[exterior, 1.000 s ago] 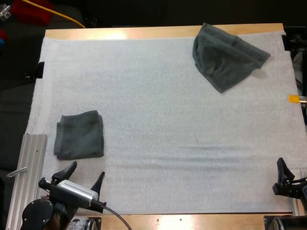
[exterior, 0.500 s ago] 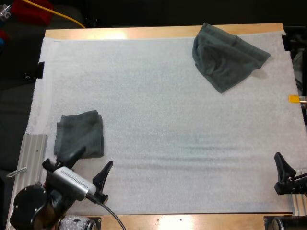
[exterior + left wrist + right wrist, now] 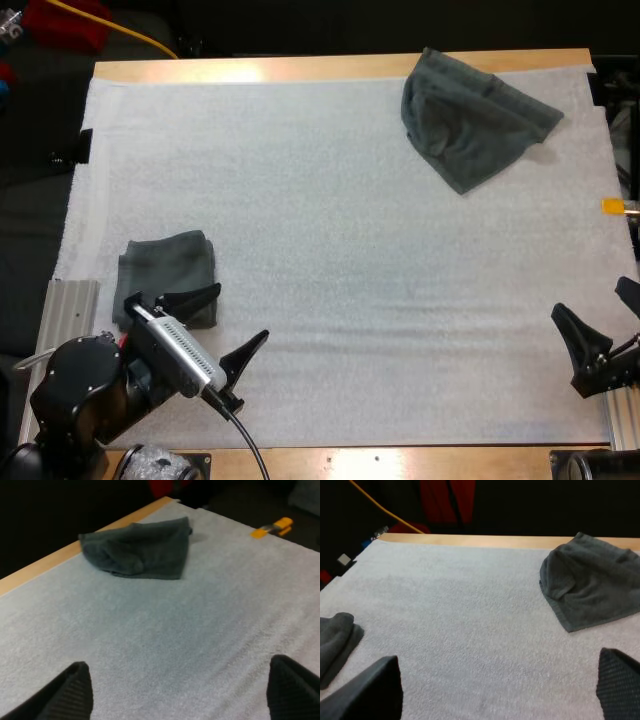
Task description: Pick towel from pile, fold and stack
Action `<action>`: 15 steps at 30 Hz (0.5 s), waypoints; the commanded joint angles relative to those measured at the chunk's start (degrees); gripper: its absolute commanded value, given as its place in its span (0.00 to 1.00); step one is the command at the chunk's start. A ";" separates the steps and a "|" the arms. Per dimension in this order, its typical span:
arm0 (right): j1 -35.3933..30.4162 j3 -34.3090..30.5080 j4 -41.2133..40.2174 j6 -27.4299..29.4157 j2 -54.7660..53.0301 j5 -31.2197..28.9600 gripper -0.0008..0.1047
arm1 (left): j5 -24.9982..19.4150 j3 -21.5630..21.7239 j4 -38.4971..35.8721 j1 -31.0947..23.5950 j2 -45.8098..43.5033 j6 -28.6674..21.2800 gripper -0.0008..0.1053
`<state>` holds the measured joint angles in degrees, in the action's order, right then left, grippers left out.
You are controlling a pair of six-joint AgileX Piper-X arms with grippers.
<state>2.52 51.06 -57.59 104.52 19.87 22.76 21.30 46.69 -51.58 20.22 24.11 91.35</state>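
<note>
both end effectors empty, next towel waits at the far right

the left end effector (image 3: 240, 313) hangs over the near left of the white mat (image 3: 330, 250), fingers wide apart and holding nothing, by the near edge of the folded towel (image 3: 165, 278). the right end effector (image 3: 592, 302) sits at the mat's near right edge, fingers likewise spread and clear of anything. the crumpled towel (image 3: 470, 120) lies at the far right, near the table (image 3: 300, 68) edge, well apart from both. i judge the pick step is in hand: it calls for a long reach and a pinch on a raised fold. the only holder is the mat itself, where the folded towel rests as the stack's start
</note>
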 commanded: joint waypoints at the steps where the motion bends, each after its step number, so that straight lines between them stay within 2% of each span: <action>1: 0.10 0.52 0.37 0.70 0.58 0.62 0.74 | -0.27 0.50 1.25 0.48 0.34 -0.44 0.66; 9: 0.10 0.51 0.67 0.33 5.23 0.40 0.74 | -5.11 0.49 7.16 0.54 0.76 -0.36 0.66; 15: 0.10 0.51 4.72 -3.90 11.98 0.18 0.74 | -7.41 0.49 8.70 0.54 0.76 -0.30 0.66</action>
<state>2.52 51.08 -53.83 100.78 31.84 22.81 14.64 46.69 -43.89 20.57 24.76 90.94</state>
